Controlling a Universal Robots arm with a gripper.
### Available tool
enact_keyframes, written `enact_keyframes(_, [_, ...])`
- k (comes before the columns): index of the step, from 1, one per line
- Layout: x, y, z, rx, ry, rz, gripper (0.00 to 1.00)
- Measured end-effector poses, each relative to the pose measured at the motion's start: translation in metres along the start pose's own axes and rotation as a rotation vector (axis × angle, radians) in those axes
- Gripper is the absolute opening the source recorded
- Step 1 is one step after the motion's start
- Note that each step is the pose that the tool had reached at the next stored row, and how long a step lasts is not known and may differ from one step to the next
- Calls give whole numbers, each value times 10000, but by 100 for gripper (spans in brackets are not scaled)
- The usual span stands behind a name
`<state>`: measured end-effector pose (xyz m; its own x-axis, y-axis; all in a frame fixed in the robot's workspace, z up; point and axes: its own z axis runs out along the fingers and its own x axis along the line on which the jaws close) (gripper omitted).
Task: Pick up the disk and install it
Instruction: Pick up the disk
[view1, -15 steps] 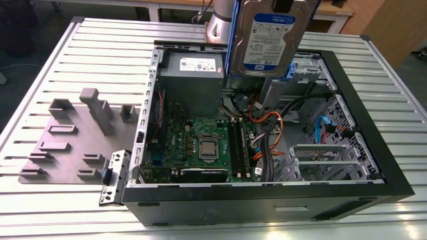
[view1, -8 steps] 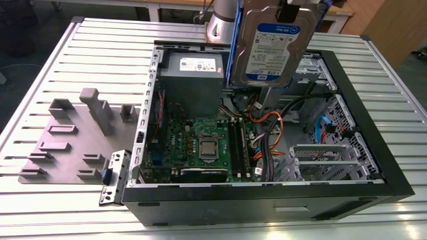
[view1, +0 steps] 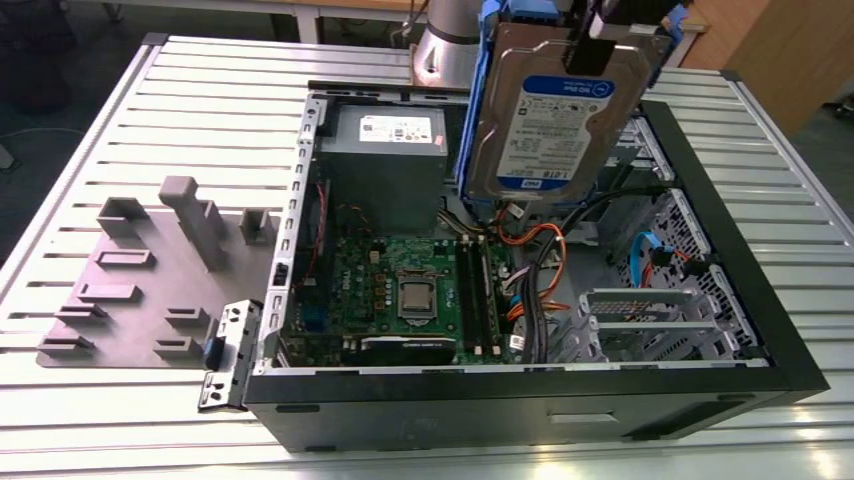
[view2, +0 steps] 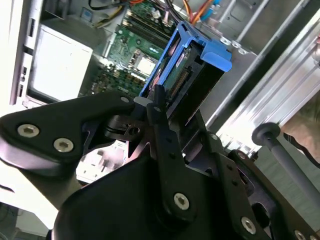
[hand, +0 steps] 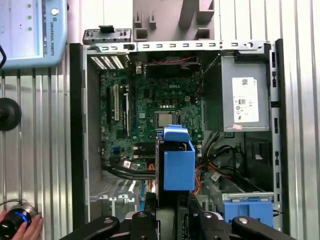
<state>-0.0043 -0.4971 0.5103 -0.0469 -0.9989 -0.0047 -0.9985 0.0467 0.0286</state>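
Note:
The disk (view1: 554, 120), a silver hard drive with a white-and-blue label and a blue bracket, hangs upright in the air above the back of the open computer case (view1: 534, 400). My gripper (view1: 607, 45) is shut on its upper end. In the second wrist view, the black fingers (view2: 160, 115) clamp the disk (view2: 192, 75), and the motherboard lies far below. The first wrist view looks down along the blue bracket of the disk (hand: 177, 160), held by the gripper (hand: 172, 215) over the case interior.
Inside the case are the green motherboard (view1: 407, 290), a grey power supply box with a white sticker (hand: 242, 100), bundled cables and a metal drive cage (view1: 654, 320). A blue latch (hand: 247, 210) sits in a bay. A grey fixture plate (view1: 134, 290) lies beside the case. A hand (hand: 20, 225) rests nearby.

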Motion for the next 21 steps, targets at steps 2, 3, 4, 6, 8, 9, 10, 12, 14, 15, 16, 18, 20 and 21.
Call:
enact_keyframes(2, [76, -4, -1, 0, 2, 0, 35])
enact_keyframes(3, [114, -6, -1, 0, 1, 0, 35])
enact_keyframes(4, [153, -7, 0, 0, 1, 0, 35])
enact_keyframes(6, [224, -10, -1, 0, 2, 1, 35])
enact_keyframes(8, [283, -13, -1, 0, 1, 0, 35])
enact_keyframes(9, [307, -15, -2, -1, 3, 0, 35])
enact_keyframes(10, [329, -15, -2, 0, 3, 1, 35])
enact_keyframes(12, [375, -18, -1, 0, 0, 0, 35])
enact_keyframes(14, [427, -20, -3, 0, 3, 0, 35])
enact_keyframes(15, [454, -21, -3, 0, 2, 1, 35])
enact_keyframes(16, [478, -22, -2, 0, 2, 1, 35])
enact_keyframes(18, [525, -25, -2, 0, 1, 0, 35])
enact_keyframes(20, [576, -27, -3, -1, 3, 0, 35])
enact_keyframes(21, [605, -28, -2, 0, 0, 0, 35])
